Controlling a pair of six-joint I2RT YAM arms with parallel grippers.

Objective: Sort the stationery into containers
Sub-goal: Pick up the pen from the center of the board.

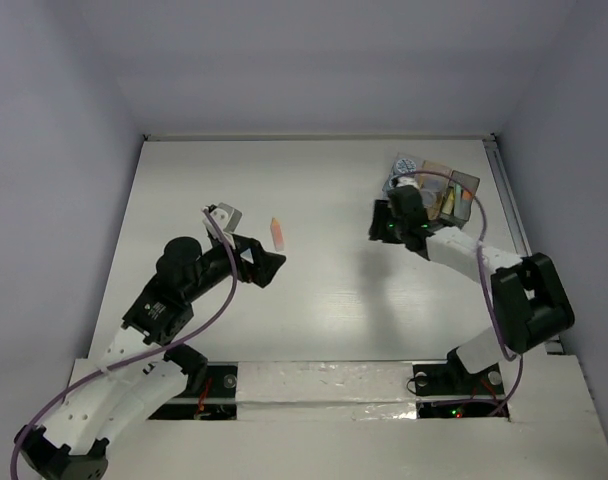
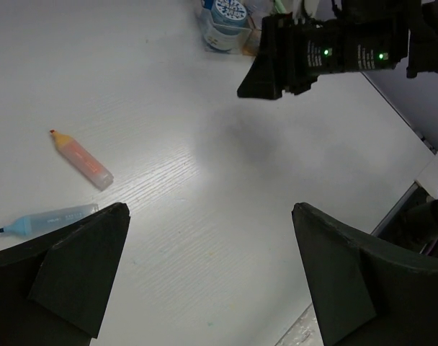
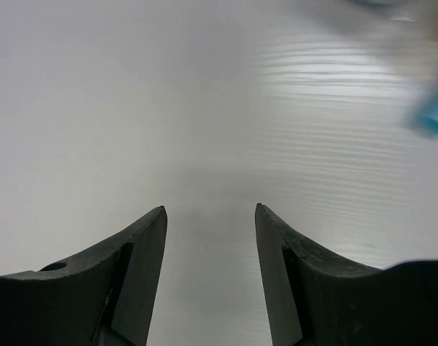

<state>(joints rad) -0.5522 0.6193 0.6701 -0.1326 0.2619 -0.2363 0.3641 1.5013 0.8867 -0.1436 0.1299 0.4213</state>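
An orange marker lies on the white table just beyond my left gripper. That gripper hangs wide open above bare table with nothing between its fingers. A pale blue marker lies by its left finger. The containers stand side by side at the far right, and a blue-white patterned roll sits in the left one. My right gripper hovers just in front of them, open and empty.
A blurred blue shape shows at the right edge of the right wrist view. Grey walls close in the table on three sides, and a metal rail runs along its right edge behind the containers.
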